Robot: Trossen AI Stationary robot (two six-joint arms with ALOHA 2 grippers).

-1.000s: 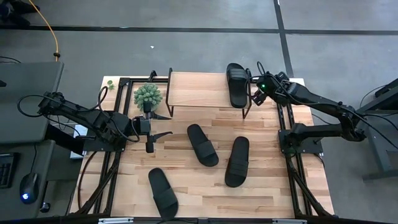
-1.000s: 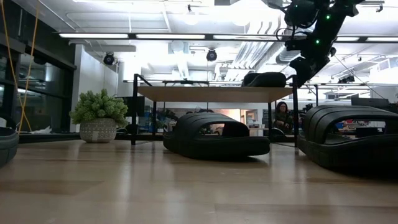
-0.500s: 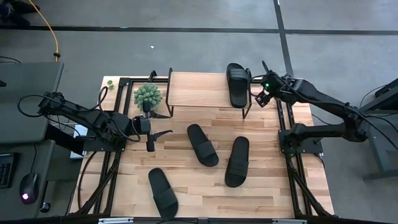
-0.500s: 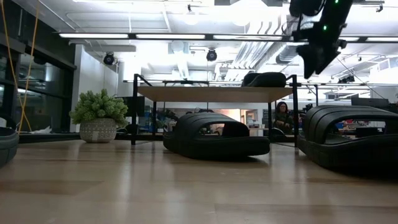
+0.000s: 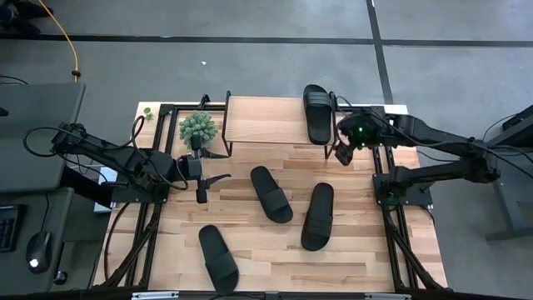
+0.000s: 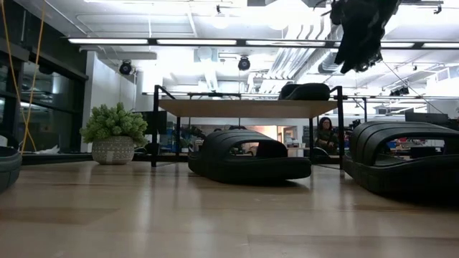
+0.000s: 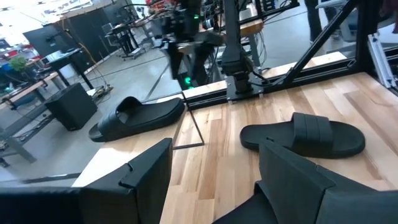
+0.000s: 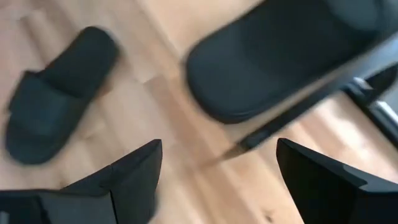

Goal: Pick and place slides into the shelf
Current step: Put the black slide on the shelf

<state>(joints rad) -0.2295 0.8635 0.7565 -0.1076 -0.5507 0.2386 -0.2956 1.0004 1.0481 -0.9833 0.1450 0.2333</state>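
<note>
The shelf (image 5: 266, 121), a low rack with a light wooden top, stands at the table's far side. One black slide (image 5: 317, 112) lies sole-down on its right end (image 6: 308, 91), its far end past the shelf's far edge. Three more slides lie flat on the table: one in the middle (image 5: 271, 193), one to its right (image 5: 318, 215), one near the front (image 5: 218, 257). My right gripper (image 5: 342, 153) hangs open just off the shelf's near right corner, tipped downward (image 8: 217, 149). My left gripper (image 5: 226, 167) waits open at the left, pointing level across the table (image 7: 214, 149).
A small potted plant (image 5: 197, 127) stands by the shelf's left end. Black frame rails (image 5: 385, 167) run along the table's left and right sides. Bare wood lies between the shelf and the middle slides.
My right gripper has drawn back from the slide on the shelf toward the table's near edge, risen a little and tipped to point more steeply down, staying open. The slide stays where it lay on the shelf's right end.
</note>
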